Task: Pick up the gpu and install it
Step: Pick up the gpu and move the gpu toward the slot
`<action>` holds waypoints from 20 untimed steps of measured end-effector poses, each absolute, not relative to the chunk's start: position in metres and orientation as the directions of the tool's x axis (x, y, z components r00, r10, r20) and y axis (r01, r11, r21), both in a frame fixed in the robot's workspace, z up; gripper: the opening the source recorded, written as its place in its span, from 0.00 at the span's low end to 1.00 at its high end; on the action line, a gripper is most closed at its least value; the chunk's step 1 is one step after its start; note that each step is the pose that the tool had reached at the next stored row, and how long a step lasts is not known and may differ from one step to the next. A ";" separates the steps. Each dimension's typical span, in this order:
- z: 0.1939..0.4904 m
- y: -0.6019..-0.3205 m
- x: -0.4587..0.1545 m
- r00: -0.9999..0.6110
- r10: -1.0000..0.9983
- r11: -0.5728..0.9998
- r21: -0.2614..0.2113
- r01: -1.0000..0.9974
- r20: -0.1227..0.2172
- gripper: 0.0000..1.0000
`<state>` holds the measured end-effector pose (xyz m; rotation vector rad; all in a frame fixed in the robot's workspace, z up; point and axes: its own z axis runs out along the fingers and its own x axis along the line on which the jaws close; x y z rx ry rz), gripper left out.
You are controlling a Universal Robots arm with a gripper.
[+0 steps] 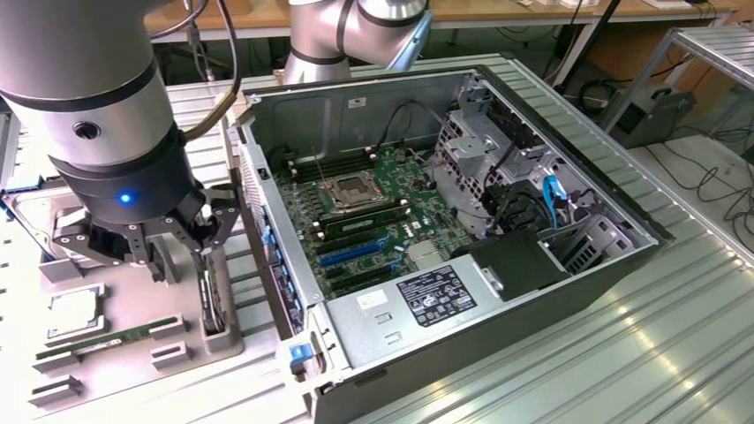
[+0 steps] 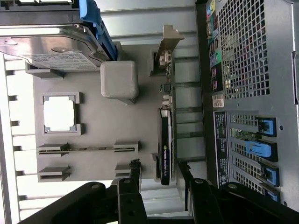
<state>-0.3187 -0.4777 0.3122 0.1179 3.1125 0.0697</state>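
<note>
- Pick-up step: the gripper (image 2: 159, 165) hovers over the gpu (image 2: 166, 140), which stands on edge in the grey tray (image 2: 103, 121).
- Its fingers (image 2: 135, 175) are spread apart, holding nothing.
- I'd judge a clean grasp calls for squareness to the card's thin edge.

The desk (image 1: 659, 353) is shiny silver metal with long ridges running across it. A flat grey tray (image 1: 118, 378) lies on it at the exterior view's left. Just beside the tray, toward the exterior view's right, a big open computer box (image 1: 353, 110) lies on its side on the desk, with its inside facing up.
</note>
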 end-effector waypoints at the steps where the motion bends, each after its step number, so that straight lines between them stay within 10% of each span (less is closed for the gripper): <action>1: 0.312 -0.478 -0.319 -0.997 0.076 0.996 0.046 0.075 -0.024 0.44; 20: 0.304 -0.478 -0.322 -0.997 0.076 0.996 0.046 0.075 -0.024 0.44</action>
